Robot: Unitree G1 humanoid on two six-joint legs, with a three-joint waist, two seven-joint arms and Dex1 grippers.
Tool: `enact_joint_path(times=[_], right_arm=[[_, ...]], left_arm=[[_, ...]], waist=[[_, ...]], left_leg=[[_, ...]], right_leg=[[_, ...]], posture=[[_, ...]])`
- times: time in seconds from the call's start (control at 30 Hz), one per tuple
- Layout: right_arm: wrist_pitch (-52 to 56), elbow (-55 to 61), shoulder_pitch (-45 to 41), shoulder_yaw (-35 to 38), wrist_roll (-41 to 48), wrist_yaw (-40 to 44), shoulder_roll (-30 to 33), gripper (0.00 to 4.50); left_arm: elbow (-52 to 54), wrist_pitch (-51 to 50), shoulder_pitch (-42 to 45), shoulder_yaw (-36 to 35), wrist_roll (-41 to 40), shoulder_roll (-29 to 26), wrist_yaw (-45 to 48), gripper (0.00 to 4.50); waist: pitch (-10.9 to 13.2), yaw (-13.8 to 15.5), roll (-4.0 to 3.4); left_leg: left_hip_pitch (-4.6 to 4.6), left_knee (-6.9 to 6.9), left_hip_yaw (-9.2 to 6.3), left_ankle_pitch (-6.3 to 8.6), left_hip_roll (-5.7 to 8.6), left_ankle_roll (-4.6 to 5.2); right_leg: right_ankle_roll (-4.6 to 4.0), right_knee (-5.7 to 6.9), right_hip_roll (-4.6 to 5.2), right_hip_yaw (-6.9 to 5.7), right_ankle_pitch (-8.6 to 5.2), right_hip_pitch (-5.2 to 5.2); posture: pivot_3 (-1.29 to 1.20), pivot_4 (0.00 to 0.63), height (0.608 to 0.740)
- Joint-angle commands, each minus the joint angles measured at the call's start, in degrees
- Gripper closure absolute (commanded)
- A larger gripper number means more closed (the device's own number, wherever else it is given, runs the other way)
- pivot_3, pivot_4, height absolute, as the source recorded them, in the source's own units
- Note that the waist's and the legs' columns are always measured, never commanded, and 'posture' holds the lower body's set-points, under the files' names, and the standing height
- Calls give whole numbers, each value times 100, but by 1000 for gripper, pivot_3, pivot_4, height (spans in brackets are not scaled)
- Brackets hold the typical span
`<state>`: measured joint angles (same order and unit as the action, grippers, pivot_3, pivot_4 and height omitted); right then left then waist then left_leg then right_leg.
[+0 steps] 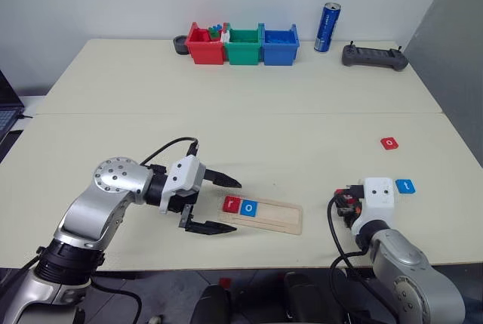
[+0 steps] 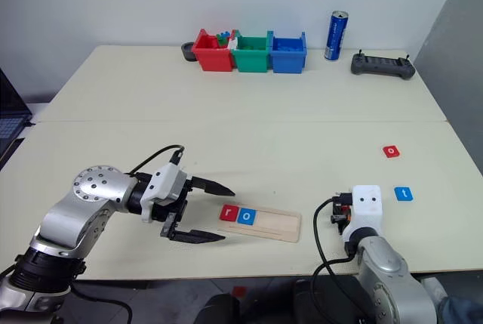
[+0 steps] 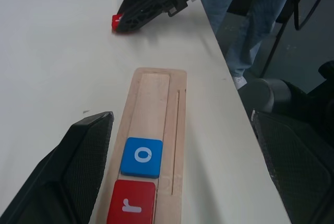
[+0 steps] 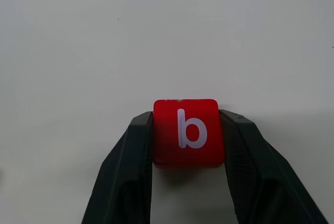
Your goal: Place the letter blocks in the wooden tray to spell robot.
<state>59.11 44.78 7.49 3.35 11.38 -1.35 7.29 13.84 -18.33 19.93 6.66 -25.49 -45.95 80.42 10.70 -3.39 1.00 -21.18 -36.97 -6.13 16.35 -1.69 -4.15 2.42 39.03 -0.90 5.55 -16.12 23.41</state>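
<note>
The wooden tray (image 1: 281, 218) lies near the table's front edge. A red "r" block (image 1: 232, 204) and a blue "o" block (image 1: 249, 208) sit side by side at its left end. My left gripper (image 1: 237, 207) is open, its fingers (image 3: 83, 161) spread on either side of that end of the tray. To the right of the tray, my right gripper (image 4: 188, 122) is shut on a red "b" block (image 4: 189, 132) just over the tabletop. On the table further right lie a blue "t" block (image 1: 405, 186) and a red "o" block (image 1: 389, 143).
Red (image 1: 204, 44), green (image 1: 244, 46) and blue (image 1: 279, 46) bins stand at the back, with a blue can (image 1: 327, 27) and a black controller (image 1: 374, 57) to their right. A laptop corner (image 1: 6, 109) shows at the far left. A person's legs (image 3: 250, 25) stand beside the table.
</note>
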Motion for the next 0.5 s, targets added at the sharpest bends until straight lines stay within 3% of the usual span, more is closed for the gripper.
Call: enact_joint_path(times=[0.03,0.2,0.3,0.5], right_arm=[[-208,256,-120,162,7,-35,-110,1660],[-59,423,-468,458,112,249,229,21],[1,265,-798,790,545,995,858,21],[-680,-753,-1049,988,1416,3812,3272,21]], left_arm=[[263,-208,194,-2,-139,28,-131,0],[221,-172,181,17,-110,92,-181,0],[193,-125,134,19,-72,131,-196,0],[118,144,-66,20,8,153,-206,0]], waist=[[0,0,0],[0,0,0],[0,1,0],[2,7,2]], left_leg=[[0,0,0,0,0,0],[0,0,1,0,0,0],[0,-1,2,0,2,0],[6,-2,2,1,3,2]], right_leg=[[0,0,0,0,0,0],[0,0,0,1,0,0],[-2,-1,1,1,1,-1],[-14,-7,1,0,9,-12]], posture=[[0,150,740],[0,150,740],[0,150,740],[0,150,740]])
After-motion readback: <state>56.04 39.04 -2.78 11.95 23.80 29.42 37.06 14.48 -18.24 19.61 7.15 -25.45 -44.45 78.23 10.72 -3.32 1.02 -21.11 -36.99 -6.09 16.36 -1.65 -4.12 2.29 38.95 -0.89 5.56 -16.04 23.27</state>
